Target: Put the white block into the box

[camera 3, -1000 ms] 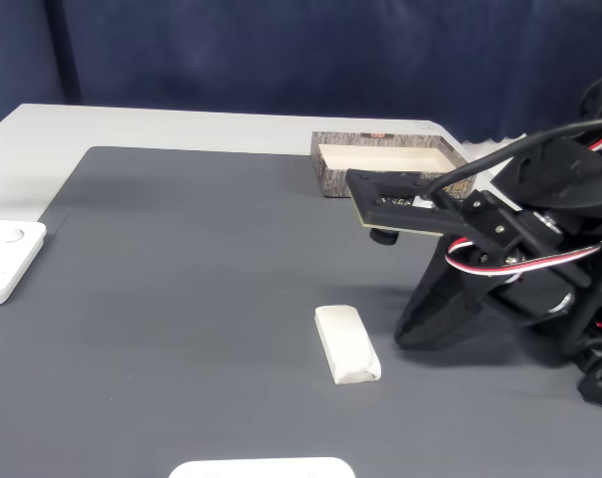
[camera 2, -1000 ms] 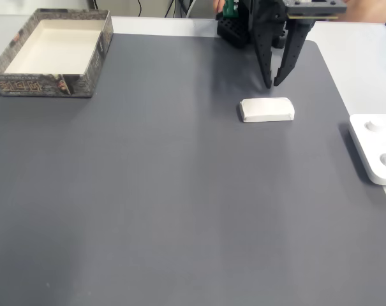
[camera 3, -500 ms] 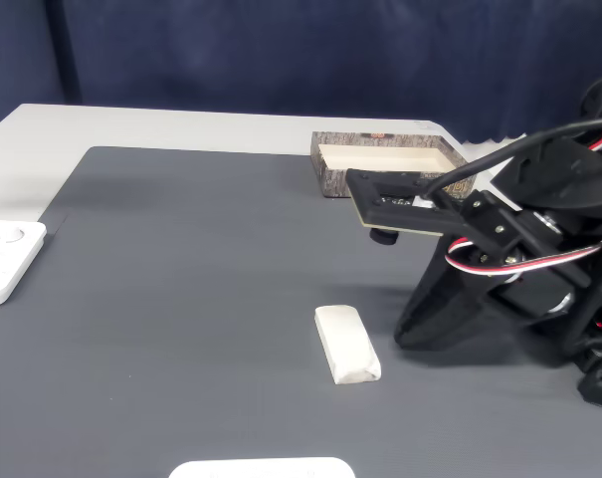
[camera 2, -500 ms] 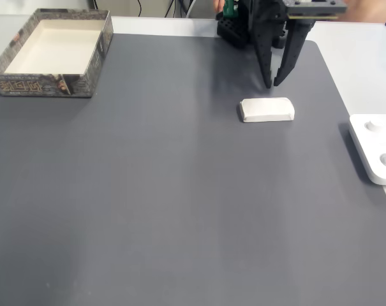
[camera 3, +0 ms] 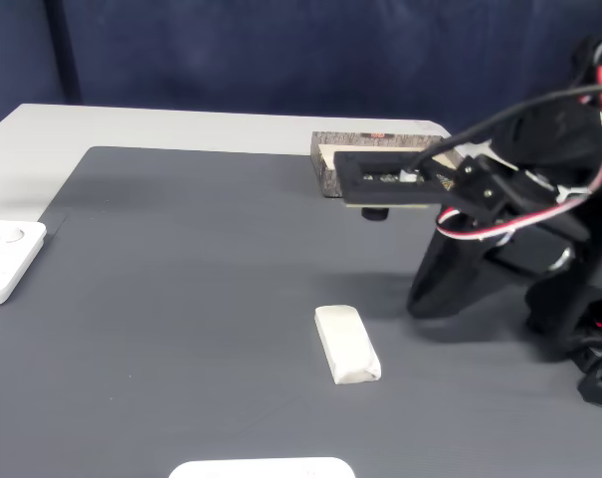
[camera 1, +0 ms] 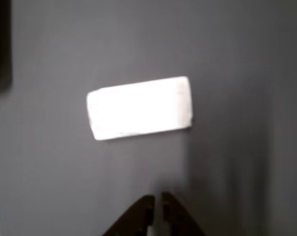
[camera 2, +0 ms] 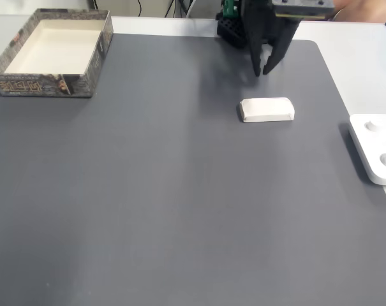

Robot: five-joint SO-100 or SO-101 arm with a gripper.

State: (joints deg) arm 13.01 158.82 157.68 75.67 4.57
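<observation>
The white block (camera 2: 267, 109) lies flat on the dark grey mat, right of centre in a fixed view, and shows again as a pale oblong (camera 3: 346, 343) and blurred and close-up (camera 1: 139, 108) in the other view. My gripper (camera 2: 263, 71) hangs behind the block, a short gap away, fingers together and holding nothing. Its dark tips (camera 1: 155, 206) enter the other view from the bottom edge, below the block. From the side the gripper (camera 3: 420, 302) stands to the right of the block. The box (camera 2: 49, 85) sits open at the mat's far left corner; its wall (camera 3: 326, 171) shows partly behind the arm.
A white plastic device with round dimples (camera 2: 375, 150) rests off the mat's right edge, also seen at the left (camera 3: 4, 259). Another white object (camera 3: 261, 468) pokes in at the bottom edge. The arm's base (camera 2: 234, 29) stands at the mat's far edge.
The gripper has lifted and pulled back toward the arm's base, away from the block, and its fingers have stayed together. The block and box have not moved.
</observation>
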